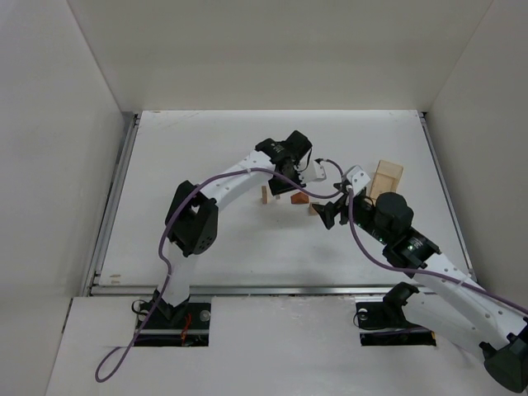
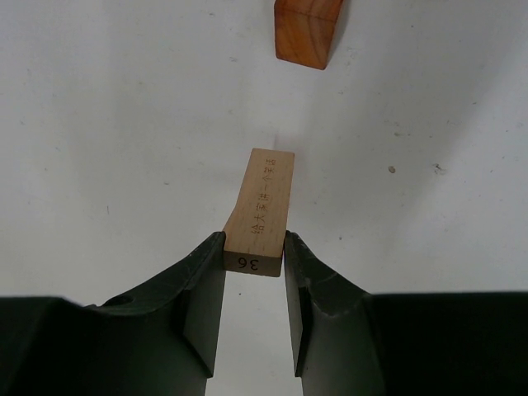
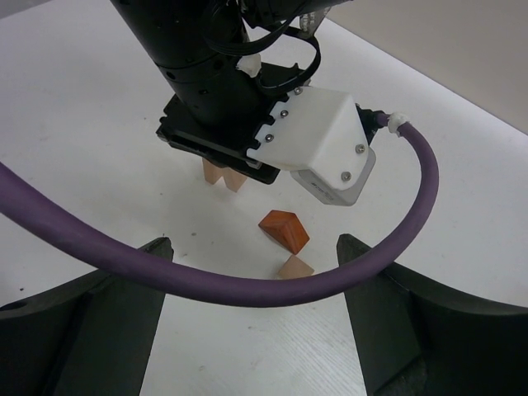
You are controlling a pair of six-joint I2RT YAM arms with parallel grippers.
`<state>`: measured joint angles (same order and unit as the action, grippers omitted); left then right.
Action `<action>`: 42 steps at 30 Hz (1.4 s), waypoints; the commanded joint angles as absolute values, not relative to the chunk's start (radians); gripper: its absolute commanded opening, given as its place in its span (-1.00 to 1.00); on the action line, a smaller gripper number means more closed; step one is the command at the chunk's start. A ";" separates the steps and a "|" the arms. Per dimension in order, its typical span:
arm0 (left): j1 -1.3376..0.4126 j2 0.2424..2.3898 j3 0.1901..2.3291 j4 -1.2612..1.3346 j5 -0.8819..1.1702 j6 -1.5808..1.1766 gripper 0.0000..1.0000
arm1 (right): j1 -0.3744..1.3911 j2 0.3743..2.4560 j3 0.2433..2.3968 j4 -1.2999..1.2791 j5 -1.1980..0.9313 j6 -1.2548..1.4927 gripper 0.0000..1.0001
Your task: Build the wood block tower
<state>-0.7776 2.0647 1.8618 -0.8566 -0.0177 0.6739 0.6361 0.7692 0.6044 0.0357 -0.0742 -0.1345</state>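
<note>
My left gripper [image 2: 254, 257] is shut on the near end of a slim pale tan post [image 2: 261, 206] marked "36", which is held up off the table. From above, another post [image 1: 265, 195] shows just left of the left gripper [image 1: 280, 186]. A reddish-brown roof-shaped piece [image 2: 307, 31] lies on the table beyond it, apart from it [image 1: 299, 198]. My right gripper [image 1: 328, 213] hangs open just right of a small pale wedge [image 3: 294, 267] and the roof piece [image 3: 284, 231], gripping nothing [image 3: 254, 247].
A larger pale tan box [image 1: 385, 179] lies at the right, behind the right arm. The purple cable [image 3: 247, 289] sags across the right wrist view between the fingers. White walls enclose the table on three sides.
</note>
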 commanded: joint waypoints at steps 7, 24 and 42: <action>-0.781 2.077 1.908 -0.879 -0.086 0.687 -1.00 | 0.640 0.753 0.600 0.063 -0.061 -0.124 0.72; -0.762 2.105 1.890 -0.907 -0.057 0.709 -1.00 | 0.640 0.762 0.600 0.054 -0.061 -0.106 0.72; -0.744 2.114 1.871 -0.897 -0.046 0.727 -1.00 | 0.640 0.762 0.591 0.054 -0.061 -0.097 0.72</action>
